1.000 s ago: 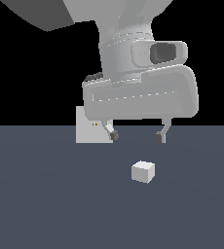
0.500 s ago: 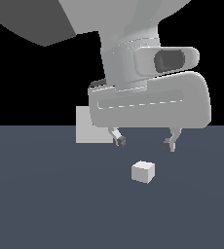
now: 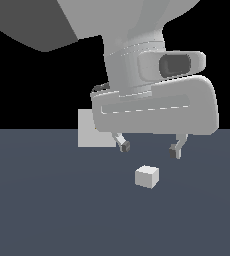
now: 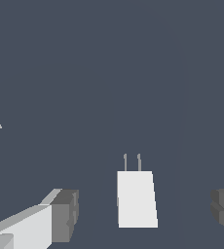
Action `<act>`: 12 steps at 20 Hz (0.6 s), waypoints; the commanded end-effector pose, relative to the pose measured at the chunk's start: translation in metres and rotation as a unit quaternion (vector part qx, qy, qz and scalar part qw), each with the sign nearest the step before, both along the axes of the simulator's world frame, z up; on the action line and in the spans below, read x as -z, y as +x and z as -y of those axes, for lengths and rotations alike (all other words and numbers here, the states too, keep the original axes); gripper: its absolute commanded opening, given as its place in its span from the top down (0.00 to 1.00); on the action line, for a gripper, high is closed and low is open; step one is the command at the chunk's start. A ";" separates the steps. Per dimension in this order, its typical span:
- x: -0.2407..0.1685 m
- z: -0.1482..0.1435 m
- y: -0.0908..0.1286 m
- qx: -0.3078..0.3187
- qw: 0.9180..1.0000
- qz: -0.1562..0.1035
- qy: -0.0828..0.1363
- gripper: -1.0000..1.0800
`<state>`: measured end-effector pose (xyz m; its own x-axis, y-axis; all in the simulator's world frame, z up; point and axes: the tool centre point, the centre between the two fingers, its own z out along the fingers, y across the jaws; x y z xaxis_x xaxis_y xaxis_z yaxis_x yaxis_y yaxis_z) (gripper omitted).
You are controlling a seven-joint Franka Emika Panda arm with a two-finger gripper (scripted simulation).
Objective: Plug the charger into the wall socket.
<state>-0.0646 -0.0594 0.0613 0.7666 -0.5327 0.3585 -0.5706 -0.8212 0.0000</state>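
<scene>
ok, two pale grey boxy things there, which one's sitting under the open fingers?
The charger, the small cube on the floor below the gripper. The wall socket is the larger flat upright panel behind.

Looking matt and smooth, plastic-like: the white-grey charger (image 3: 147,176). Showing thin, dull grey prongs (image 4: 132,162), perhaps metal. Appearing flat and unglossed: the wall socket (image 3: 87,129) and the slate-blue floor (image 3: 47,210). Showing darker, ridged pads (image 4: 65,215).

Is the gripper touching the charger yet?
Apart. In the wrist view the charger lies between the fingers with bare floor on both sides; the gripper is open above it.
</scene>
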 end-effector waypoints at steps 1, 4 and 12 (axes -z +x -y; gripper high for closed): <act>0.003 0.000 0.000 0.000 1.000 0.000 0.000 0.04; 0.012 0.000 -0.001 0.000 1.000 0.000 0.001 0.04; 0.043 0.000 -0.001 0.001 1.000 0.000 0.001 0.04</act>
